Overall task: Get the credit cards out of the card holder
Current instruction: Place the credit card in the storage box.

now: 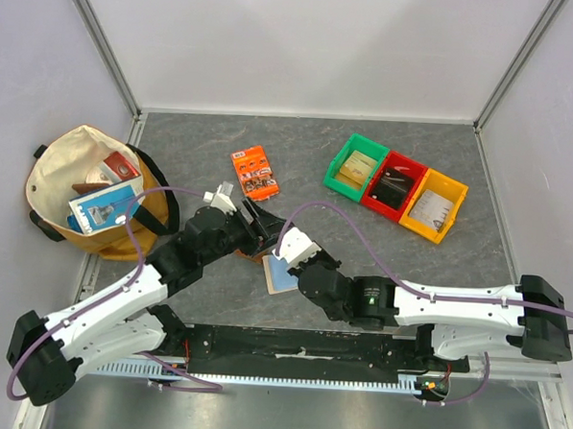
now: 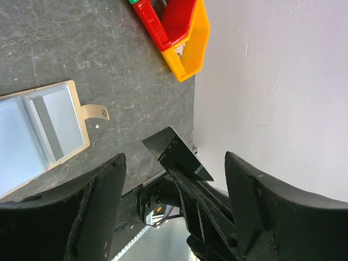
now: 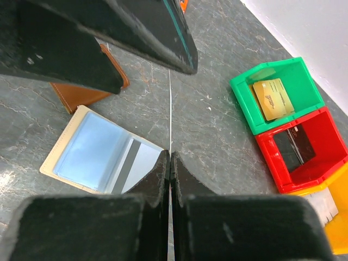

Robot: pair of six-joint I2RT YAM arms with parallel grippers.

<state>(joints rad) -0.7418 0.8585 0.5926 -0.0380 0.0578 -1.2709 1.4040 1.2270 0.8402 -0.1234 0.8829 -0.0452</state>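
Note:
The cream card holder [image 3: 81, 163] lies open on the table, its pale blue lining up and its snap tab [image 2: 97, 111] sticking out. A striped card [image 3: 124, 163] shows in one of its pockets. My right gripper [image 3: 170, 155] is shut on a black credit card [image 2: 182, 149], held up above the table; the right wrist view shows it edge-on as a thin line [image 3: 169, 109]. My left gripper [image 2: 175, 159] is open, with one finger on each side of that card and not touching it. In the top view both grippers meet just above the card holder [image 1: 281, 274].
A brown wallet [image 3: 81, 95] lies beside the holder. Green [image 1: 354, 165], red [image 1: 394, 185] and yellow [image 1: 434, 205] bins stand at the back right, with cards in the green and red ones. An orange packet [image 1: 255, 172] lies mid-table. A cloth bag [image 1: 86, 190] sits at the left.

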